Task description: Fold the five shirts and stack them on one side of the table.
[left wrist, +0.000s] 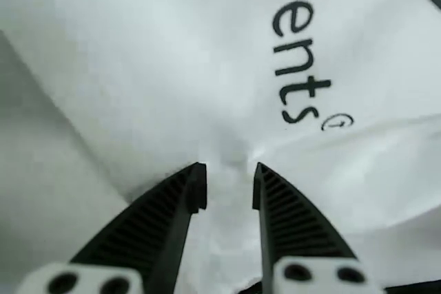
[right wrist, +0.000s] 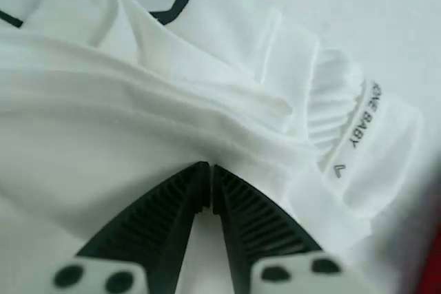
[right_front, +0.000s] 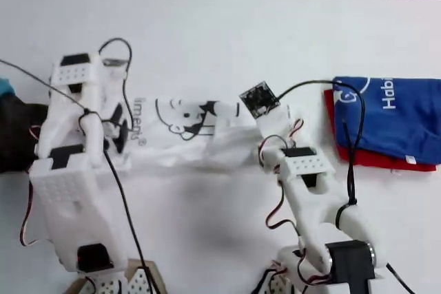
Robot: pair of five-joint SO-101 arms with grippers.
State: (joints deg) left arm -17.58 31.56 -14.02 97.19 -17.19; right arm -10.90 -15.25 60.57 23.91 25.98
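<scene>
Only the right jaws are closed, nipping a pucker of the white shirt [right_front: 193, 149], stretched across the middle of the desk [right_front: 207, 32]. You hold little cloth, so an uneven lift may slip one end and skew the fold. The cable [right_front: 343, 118] draped over the blue shirt [right_front: 400, 118] at the right edge may drag that stack.

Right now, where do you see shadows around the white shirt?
Left wrist view: a grey shadow falls beside the white shirt, near the left hand. Right wrist view: soft shadows line its folds by the right hand.
</scene>
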